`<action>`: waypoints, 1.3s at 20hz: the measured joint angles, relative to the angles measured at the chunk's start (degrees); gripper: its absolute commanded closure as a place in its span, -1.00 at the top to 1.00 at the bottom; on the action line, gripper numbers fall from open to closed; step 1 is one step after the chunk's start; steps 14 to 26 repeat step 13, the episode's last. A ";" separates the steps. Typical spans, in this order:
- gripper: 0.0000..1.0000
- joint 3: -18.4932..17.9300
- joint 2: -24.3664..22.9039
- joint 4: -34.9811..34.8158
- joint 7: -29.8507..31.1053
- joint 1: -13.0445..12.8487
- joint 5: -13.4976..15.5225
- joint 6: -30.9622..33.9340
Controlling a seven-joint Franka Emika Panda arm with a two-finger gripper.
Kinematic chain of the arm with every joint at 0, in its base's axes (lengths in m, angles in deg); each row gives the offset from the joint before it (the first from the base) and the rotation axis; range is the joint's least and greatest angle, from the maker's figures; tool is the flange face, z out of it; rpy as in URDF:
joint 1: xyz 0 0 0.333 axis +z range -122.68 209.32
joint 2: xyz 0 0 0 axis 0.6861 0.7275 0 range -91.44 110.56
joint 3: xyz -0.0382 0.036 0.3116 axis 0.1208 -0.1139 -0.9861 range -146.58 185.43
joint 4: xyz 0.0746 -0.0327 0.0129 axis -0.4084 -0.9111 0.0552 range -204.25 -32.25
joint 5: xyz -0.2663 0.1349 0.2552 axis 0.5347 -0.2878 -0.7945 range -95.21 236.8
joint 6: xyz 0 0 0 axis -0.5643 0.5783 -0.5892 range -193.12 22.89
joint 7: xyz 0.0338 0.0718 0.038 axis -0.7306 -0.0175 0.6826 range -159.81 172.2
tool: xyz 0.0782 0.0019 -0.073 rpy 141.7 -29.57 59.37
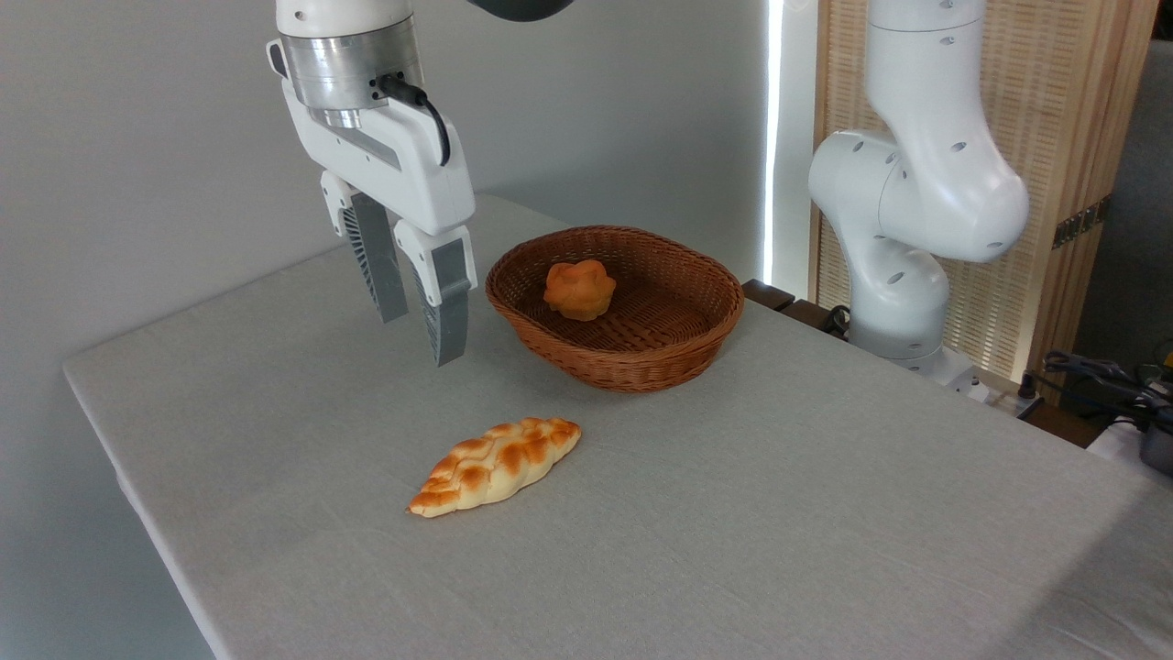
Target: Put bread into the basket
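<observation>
Two breads total: one braided loaf (496, 465) on the table (825, 513) nearest us, below and right of the claw (420, 319), and one bun (578, 289) already in the one basket (683, 353) further back on its right. Fingers spread, holding nothing, so I'd just lift straight up, clear of the rim.

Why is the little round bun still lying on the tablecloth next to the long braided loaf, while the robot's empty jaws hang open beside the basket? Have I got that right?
Not quite. The camera view shows the little round bun already inside the basket, not on the tablecloth. Only the long braided loaf lies on the cloth. The rest holds: the gripper hangs beside the basket, jaws open and empty.
</observation>
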 measured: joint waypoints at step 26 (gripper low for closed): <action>1.00 -1.83 -0.07 0.00 0.00 -1.35 0.00 0.25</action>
